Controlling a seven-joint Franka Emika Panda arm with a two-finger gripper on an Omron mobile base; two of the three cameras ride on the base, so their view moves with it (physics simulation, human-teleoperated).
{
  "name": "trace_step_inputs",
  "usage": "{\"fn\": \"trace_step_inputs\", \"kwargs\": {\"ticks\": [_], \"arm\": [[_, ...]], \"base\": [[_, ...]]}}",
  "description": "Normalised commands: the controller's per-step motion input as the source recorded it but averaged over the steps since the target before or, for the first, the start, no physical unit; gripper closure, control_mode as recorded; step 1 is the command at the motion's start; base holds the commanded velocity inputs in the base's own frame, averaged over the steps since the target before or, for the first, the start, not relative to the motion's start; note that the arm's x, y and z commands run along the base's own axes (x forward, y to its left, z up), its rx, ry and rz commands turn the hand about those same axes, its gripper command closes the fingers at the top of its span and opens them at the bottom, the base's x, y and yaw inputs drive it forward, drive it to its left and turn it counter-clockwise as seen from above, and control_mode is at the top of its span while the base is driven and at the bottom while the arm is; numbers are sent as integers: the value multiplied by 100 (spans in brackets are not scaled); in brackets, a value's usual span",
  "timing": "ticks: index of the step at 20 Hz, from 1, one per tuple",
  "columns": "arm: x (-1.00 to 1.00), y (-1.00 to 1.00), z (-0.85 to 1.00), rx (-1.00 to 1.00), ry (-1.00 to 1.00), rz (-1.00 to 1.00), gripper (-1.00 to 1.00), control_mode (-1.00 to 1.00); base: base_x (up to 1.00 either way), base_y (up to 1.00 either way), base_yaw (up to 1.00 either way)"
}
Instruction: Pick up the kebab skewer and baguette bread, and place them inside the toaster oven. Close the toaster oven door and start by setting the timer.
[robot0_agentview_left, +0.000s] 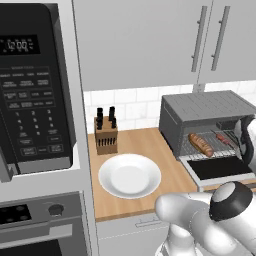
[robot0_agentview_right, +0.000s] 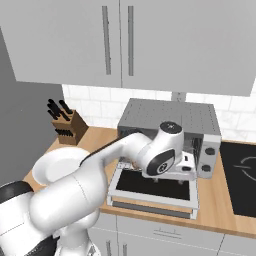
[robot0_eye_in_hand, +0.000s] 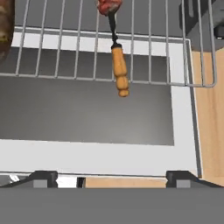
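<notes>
Both the golden-brown baguette bread (robot0_agentview_left: 200, 144) and orange-handled kebab skewer (robot0_eye_in_hand: 117, 57) lie on your boxy grey toaster oven (robot0_agentview_left: 200, 111) rack; gripper (robot0_eye_in_hand: 111, 178) spread, empty. You've door and timer left.

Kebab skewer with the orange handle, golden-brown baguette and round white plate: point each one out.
kebab skewer (robot0_eye_in_hand: 119, 65): hand view, orange handle.
baguette (robot0_agentview_left: 200, 144): left base view, crust middle.
round white plate (robot0_agentview_left: 111, 187): left base view, rim.

baguette bread (robot0_agentview_left: 201, 144) and kebab skewer (robot0_agentview_left: 223, 138) on toaster oven (robot0_agentview_left: 200, 107) rack, door (robot0_agentview_left: 220, 169) open
</notes>
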Motion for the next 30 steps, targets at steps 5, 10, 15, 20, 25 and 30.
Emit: {"fn": "trace_step_inputs", "kwargs": {"ticks": [5,10,15,20,25,30], "arm": [[-17,11,-18,1,0,-17,-100,-100],[7,22,-31,0,0,-10,-100,-100],[31,2,-11,0,0,-1,-100,-100],[5,0,-11,0,0,0,-100,-100],[27,1,-14,1,0,-1,-100,-100],[29,1,0,2,0,-1,-100,-100]], "base": [[0,0,0],[0,0,0],[0,0,0],[0,0,0],[0,0,0],[0,0,0]]}}
